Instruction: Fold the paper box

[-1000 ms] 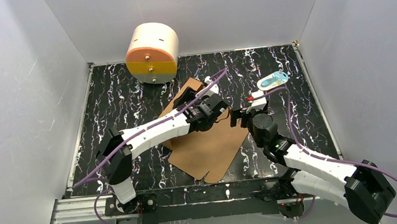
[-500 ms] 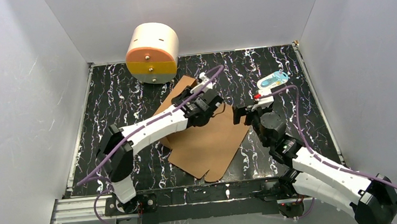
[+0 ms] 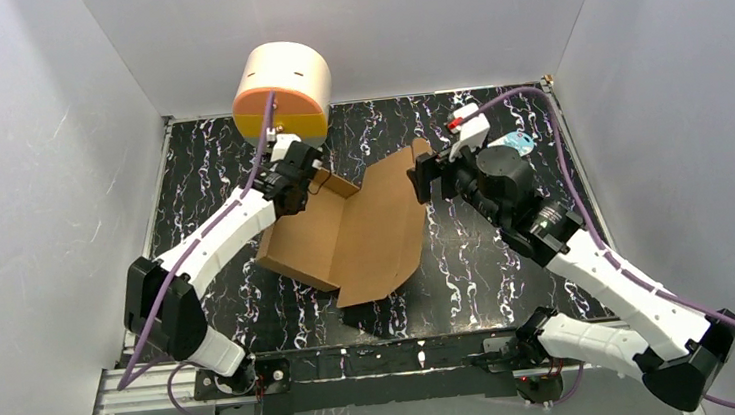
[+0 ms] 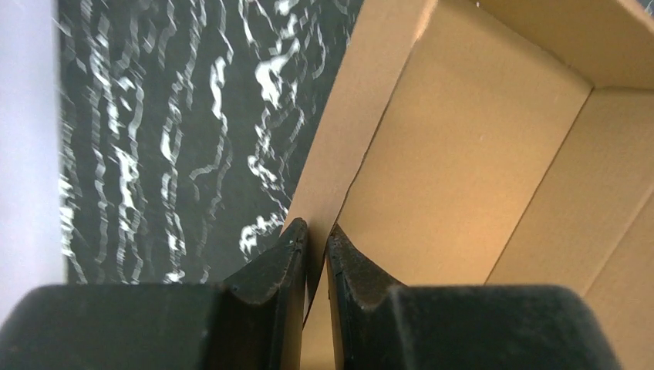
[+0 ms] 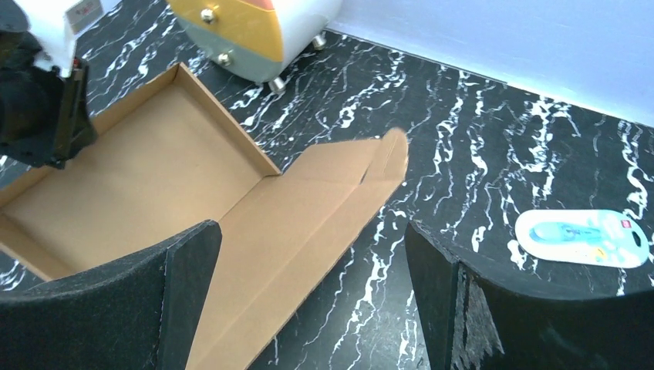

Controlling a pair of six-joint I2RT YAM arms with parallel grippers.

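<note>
The paper box (image 3: 346,234) is brown cardboard, partly formed, with raised walls on the left and a long lid panel tilted up on the right. My left gripper (image 3: 299,185) is shut on the box's far-left wall; in the left wrist view the gripper (image 4: 316,240) pinches that wall's edge (image 4: 339,154). My right gripper (image 3: 423,180) is open and empty, above the lid's far corner. In the right wrist view the gripper (image 5: 312,289) hovers over the lid panel (image 5: 308,208), its fingers (image 5: 166,293) wide apart and touching nothing.
A round cream drum (image 3: 281,95) with orange and yellow drawers stands at the back left, just behind the left gripper. A blue blister pack (image 3: 516,142) lies at the back right, also in the right wrist view (image 5: 580,237). The table (image 3: 211,181) is black marble with white walls around it.
My left gripper has moved back and left toward the drum, dragging the cardboard and raising its walls. The right arm has lifted and moved toward the back, still open.
</note>
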